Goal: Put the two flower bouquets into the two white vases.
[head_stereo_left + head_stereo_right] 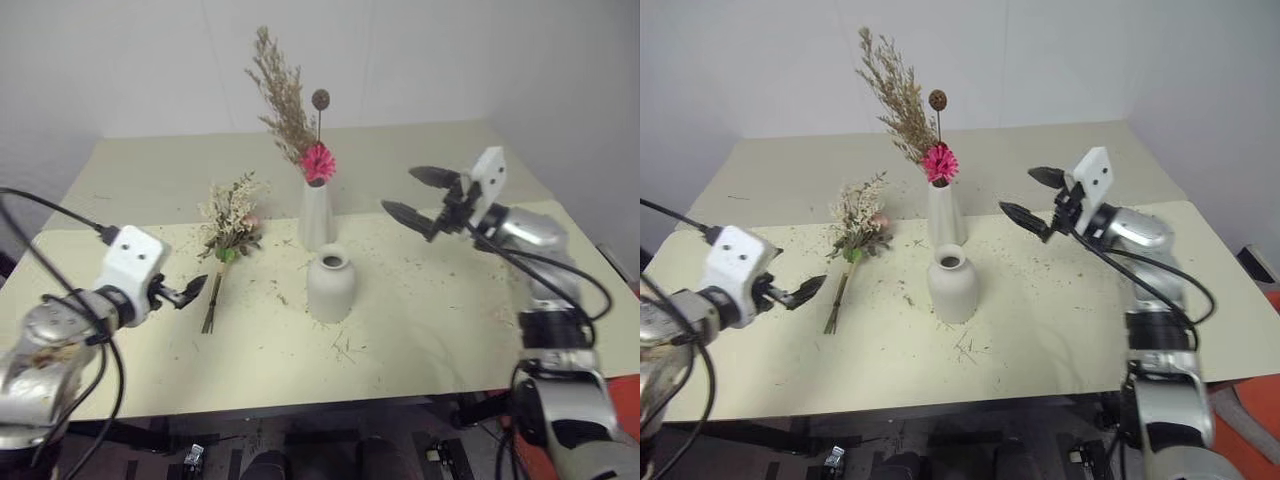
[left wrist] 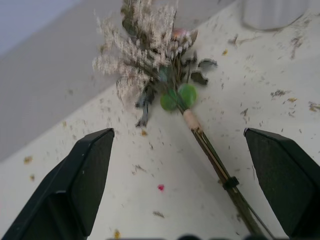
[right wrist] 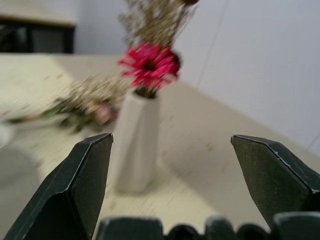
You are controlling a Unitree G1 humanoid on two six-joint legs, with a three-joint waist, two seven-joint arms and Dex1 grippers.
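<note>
One bouquet remains: the short rose bunch [image 1: 230,222] lies flat on the desk [image 1: 420,320], just ahead of your left end effector [image 1: 192,290], jaws wide, empty. Grip its bound stems [image 2: 220,167] low, squarely; the squat vase [image 1: 330,285] is empty.

You have two white vases, a tall one [image 1: 315,212] and a squat one [image 1: 330,286], two bouquets, one standing [image 1: 293,115], one lying [image 1: 228,235], and two grippers, left [image 1: 190,291] and right [image 1: 421,196].
</note>
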